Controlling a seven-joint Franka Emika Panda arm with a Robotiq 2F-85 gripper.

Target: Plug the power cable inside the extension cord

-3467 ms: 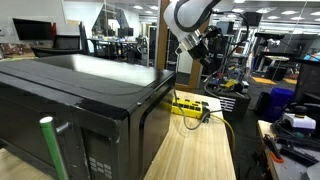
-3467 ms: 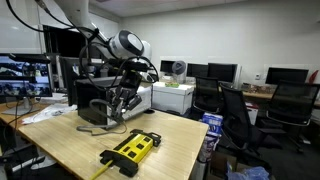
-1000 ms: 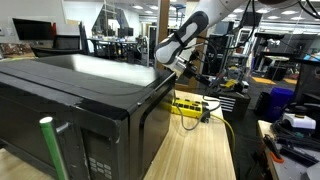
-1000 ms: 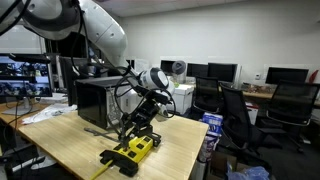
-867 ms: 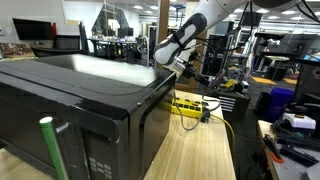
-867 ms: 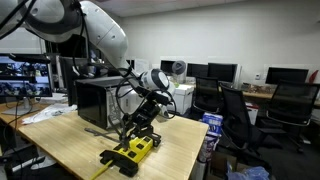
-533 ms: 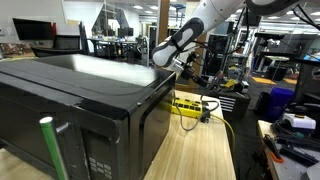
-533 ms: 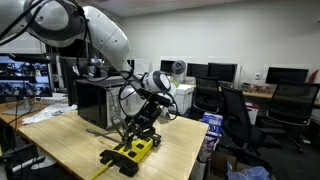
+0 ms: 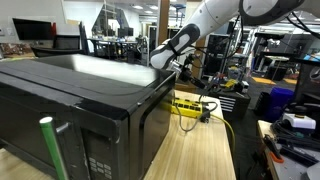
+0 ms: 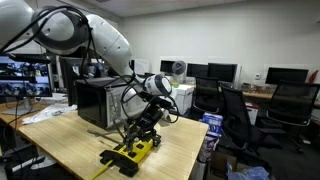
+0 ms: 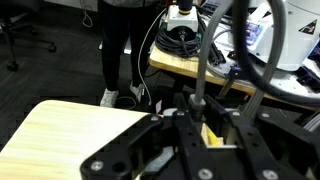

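The yellow extension cord (image 10: 127, 153) lies on the wooden table near its front corner; it also shows in an exterior view (image 9: 190, 105) past the black appliance. My gripper (image 10: 135, 135) hangs right over the strip's far end, pointing nearly sideways. In the wrist view the gripper (image 11: 200, 112) is shut on the dark plug of the power cable (image 11: 201, 60), which rises up out of the jaws. A bit of the yellow strip (image 11: 210, 132) shows just under the plug, between the fingers. I cannot tell whether the plug touches a socket.
A large black microwave (image 9: 80, 100) stands on the table (image 10: 60, 140) beside the strip. A green post (image 9: 48, 145) stands in the foreground. Office chairs (image 10: 240, 115) and desks stand beyond the table edge. A yellow lead (image 9: 228, 135) runs off the strip.
Over 3.5 s the arm has swung from the microwave down over the yellow strip. In the last second the gripper has sunk slightly closer to the strip with the plug in it.
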